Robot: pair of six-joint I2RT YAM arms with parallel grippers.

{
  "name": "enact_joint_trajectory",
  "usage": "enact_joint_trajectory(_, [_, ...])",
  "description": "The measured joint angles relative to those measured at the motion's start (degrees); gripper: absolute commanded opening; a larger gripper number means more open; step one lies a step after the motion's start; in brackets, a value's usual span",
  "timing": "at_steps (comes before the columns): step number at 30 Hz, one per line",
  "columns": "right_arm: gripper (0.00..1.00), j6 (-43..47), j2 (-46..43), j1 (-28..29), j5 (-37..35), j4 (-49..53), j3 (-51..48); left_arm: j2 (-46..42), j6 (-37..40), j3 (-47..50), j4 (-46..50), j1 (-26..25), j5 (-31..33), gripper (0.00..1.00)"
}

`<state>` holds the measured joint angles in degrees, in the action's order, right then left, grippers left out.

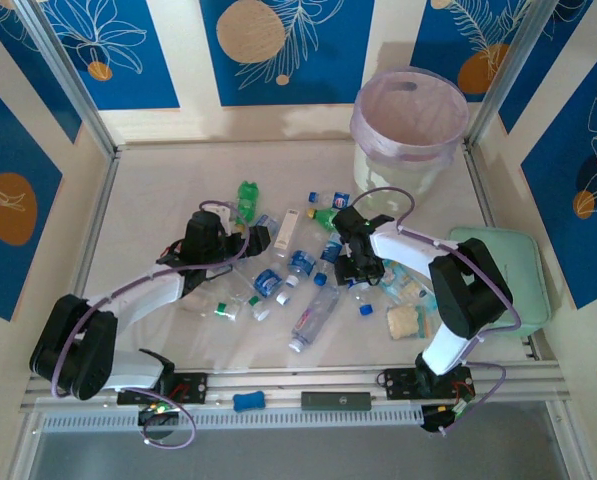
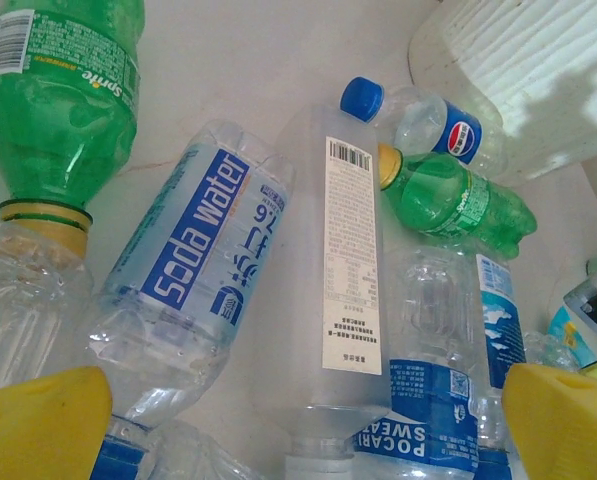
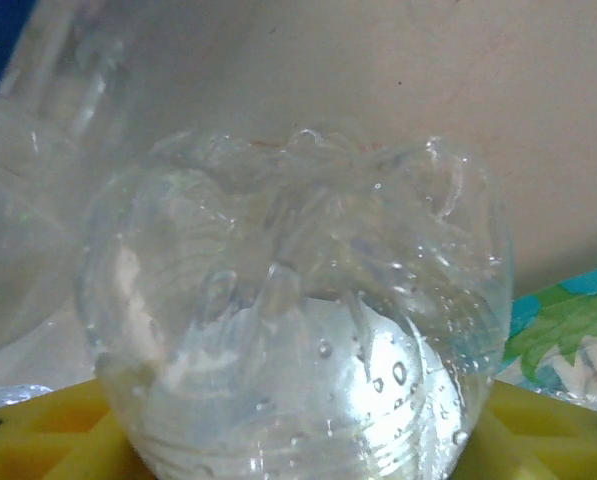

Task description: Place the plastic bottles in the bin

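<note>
Several plastic bottles lie scattered mid-table, among them a green one (image 1: pixel 246 195) and a clear one (image 1: pixel 313 318). The bin (image 1: pixel 410 120), white with a pink liner, stands at the back right. My left gripper (image 1: pixel 253 238) is wide open and low over the heap. Its yellow fingers (image 2: pixel 38 420) flank a frosted bottle (image 2: pixel 330 300), which lies between a soda water bottle (image 2: pixel 193 250) and a Pocari Sweat bottle (image 2: pixel 448 400). My right gripper (image 1: pixel 359 270) is closing on a clear bottle (image 3: pixel 298 320), whose ribbed base sits between the yellow pads (image 3: pixel 38 440).
A mint-green case (image 1: pixel 503 275) lies at the right edge, with a tan biscuit-like piece (image 1: pixel 403 322) and snack packets (image 1: pixel 408 290) beside it. Blue caps (image 1: pixel 366 310) sit on some of the bottles. The bin's ribbed wall (image 2: pixel 538 60) rises beyond a Pepsi bottle (image 2: pixel 428 120).
</note>
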<state>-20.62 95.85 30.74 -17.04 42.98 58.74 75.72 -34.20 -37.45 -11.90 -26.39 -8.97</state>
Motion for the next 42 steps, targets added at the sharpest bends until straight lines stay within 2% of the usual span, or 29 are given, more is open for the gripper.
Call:
enact_joint_trajectory(7, [0.47,0.0,-1.2,0.6,-0.8,0.2,0.0,-1.2,0.2,0.0,0.7,0.0,0.1,1.0])
enact_joint_trajectory(16, [0.41,-0.2,-13.7,0.4,-0.5,0.0,0.0,-2.0,0.1,-1.9,1.9,0.0,0.2,1.0])
enact_joint_trajectory(20, [0.41,-0.8,-20.0,-1.7,2.8,-0.4,0.1,-3.1,0.1,-1.9,1.9,0.0,0.1,1.0])
enact_joint_trajectory(27, [0.38,-2.4,-27.6,-8.7,11.3,-4.8,4.1,-3.7,0.0,-1.9,1.9,0.0,0.2,1.0])
enact_joint_trajectory(35, [0.37,-5.2,-27.1,-15.1,19.2,-13.1,12.1,-3.7,2.4,-1.8,2.5,0.0,2.2,1.0])
enact_joint_trajectory(42, [0.37,-6.6,-18.7,-20.4,22.9,-20.7,25.3,-5.1,4.1,0.2,3.0,0.0,4.6,1.0])
